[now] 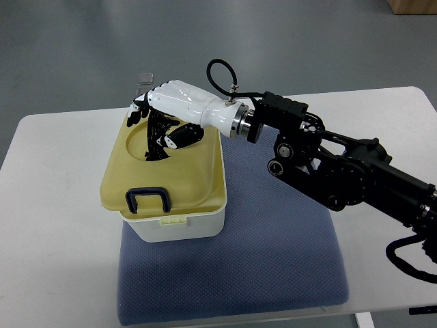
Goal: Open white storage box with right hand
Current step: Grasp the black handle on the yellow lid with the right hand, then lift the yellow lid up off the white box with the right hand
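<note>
The white storage box (183, 229) stands on a blue-grey mat (273, 253), capped by a pale yellow lid (194, 174) with a dark blue handle (147, 198) at its near edge. My right hand (158, 123), white with black fingers, reaches in from the right and lies over the far part of the lid. Its fingers (140, 109) and thumb curl over the round recess in the lid's top. The lid still sits on the box. The left arm does not show.
The mat lies on a white table (54, 239), whose far edge runs just behind the box. My black right forearm (341, 171) crosses above the mat's right part. A small clear object (143, 76) lies on the grey floor beyond the table.
</note>
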